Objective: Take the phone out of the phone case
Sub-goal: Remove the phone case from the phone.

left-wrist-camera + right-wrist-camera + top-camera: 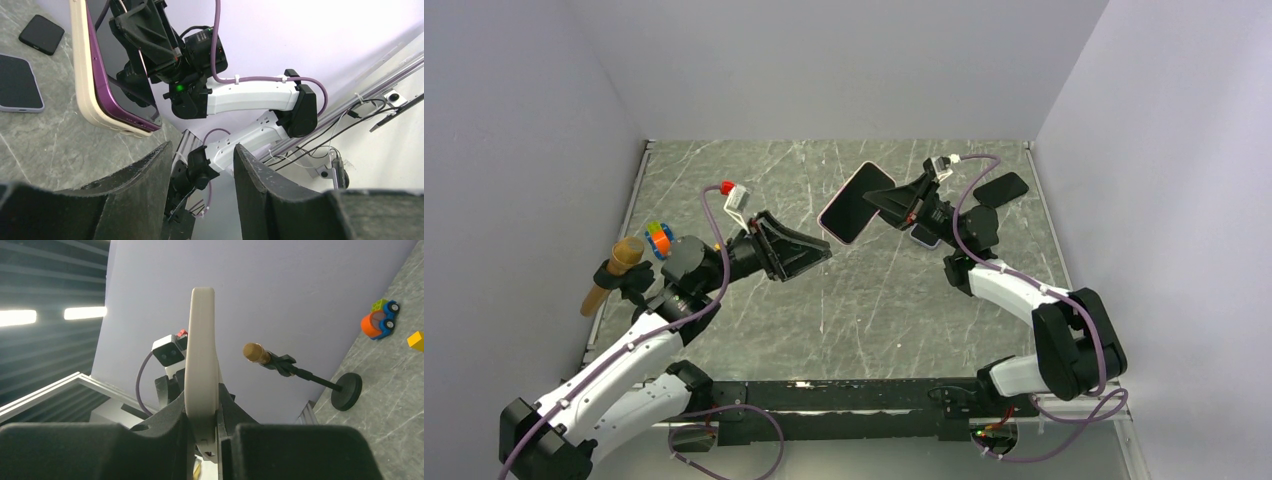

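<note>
My right gripper [894, 204] is shut on the phone in its case [855, 203] and holds it in the air above the table's middle, screen up and tilted. In the left wrist view the purple phone [112, 95] sits inside a cream case [82, 75], its lower corner lifted out a little. In the right wrist view the cream case edge [201, 345] stands upright between my right fingers. My left gripper [822, 256] is open and empty, just below left of the phone, not touching it.
A second phone [924, 236] lies under the right arm, and a black case [1001, 188] lies at the far right. A microphone on a stand [614, 270] and a colourful toy [658, 238] are at the left edge. The marble table [864, 310] has raised side rails.
</note>
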Controlling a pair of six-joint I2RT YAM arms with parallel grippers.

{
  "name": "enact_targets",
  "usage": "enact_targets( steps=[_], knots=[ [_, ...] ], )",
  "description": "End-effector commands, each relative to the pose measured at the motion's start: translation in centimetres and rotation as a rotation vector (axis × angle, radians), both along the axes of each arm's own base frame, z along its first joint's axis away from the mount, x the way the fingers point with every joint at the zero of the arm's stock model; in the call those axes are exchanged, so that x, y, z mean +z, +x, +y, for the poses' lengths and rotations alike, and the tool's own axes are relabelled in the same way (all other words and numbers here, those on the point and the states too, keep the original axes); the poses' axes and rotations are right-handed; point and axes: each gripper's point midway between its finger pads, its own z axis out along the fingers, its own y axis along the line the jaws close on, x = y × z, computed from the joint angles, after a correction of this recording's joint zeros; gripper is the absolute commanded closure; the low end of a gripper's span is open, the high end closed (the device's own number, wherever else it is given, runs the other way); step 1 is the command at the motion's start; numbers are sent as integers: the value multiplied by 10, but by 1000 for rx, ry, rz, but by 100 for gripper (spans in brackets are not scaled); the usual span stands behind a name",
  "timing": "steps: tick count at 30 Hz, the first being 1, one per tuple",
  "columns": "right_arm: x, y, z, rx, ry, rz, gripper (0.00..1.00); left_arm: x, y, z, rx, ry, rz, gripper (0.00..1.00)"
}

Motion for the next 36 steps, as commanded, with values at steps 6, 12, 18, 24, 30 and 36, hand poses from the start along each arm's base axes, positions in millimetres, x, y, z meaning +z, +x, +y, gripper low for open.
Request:
enact_targets(
  steps=[6, 12, 18, 24, 30, 36],
  knots=[
    [44, -25, -9, 9, 81, -160, 100, 18, 10, 3, 54, -51, -40, 49],
    [44, -26, -7, 21, 84, -161, 100, 12, 23, 1, 95, -37, -31, 49],
    [46, -30, -5, 41, 94, -167, 100, 10, 36, -2, 122, -40, -20, 50],
    [49, -36, -2, 64, 87, -188, 100, 5, 51, 3, 163, -26, 30, 50],
    [41, -41, 6, 113, 9, -247, 100, 6, 58, 6, 150, -37, 73, 51],
    [26, -47, 15, 172, -81, -325, 100, 0, 60, 10, 143, 31, 82, 53]
  ],
)
